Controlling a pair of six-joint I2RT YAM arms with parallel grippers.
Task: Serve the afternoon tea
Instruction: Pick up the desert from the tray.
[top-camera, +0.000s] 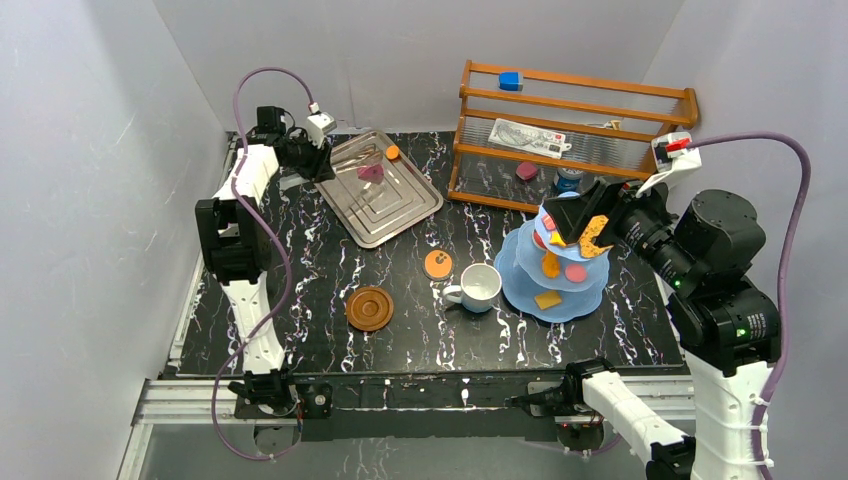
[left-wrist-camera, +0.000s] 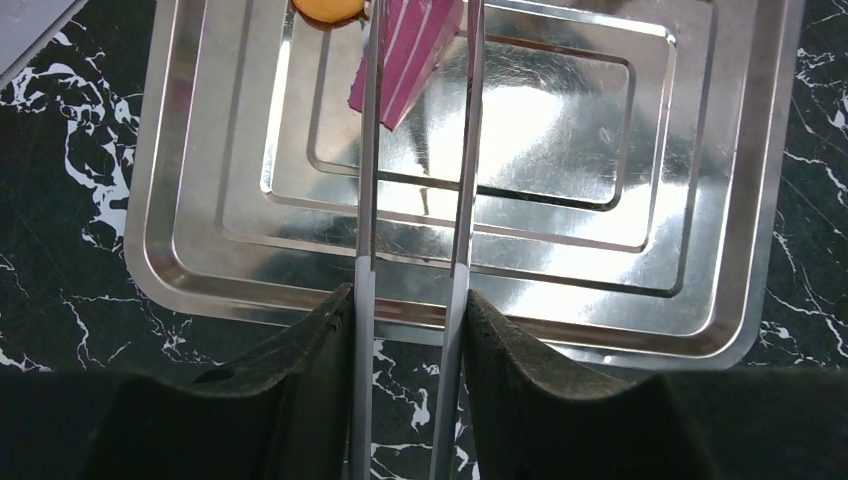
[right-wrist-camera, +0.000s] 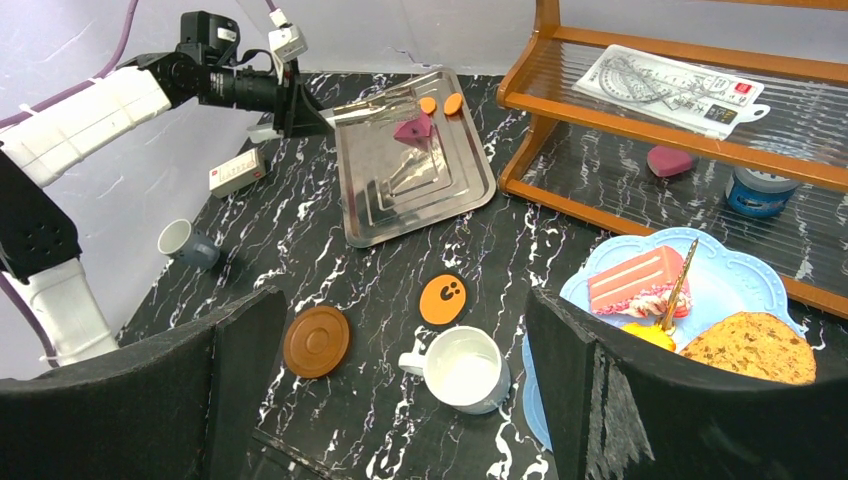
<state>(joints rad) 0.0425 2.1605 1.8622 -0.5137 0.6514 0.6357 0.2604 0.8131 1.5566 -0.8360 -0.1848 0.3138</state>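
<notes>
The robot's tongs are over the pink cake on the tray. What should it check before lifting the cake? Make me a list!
1. The left gripper is shut on the tongs: not ok; it is partly open.
2. The pink cake lies between the tong arms: not ok; one arm passes over it.
3. The tongs squeeze the cake tight: not ok.
4. The orange pastry is clear of the tongs: cannot tell; it sits right beside one arm.
5. The stand has a bare spot on its bottom tier: ok.
6. The way to the stand is free: probably not ok; the right gripper, open, hangs over it.
</notes>
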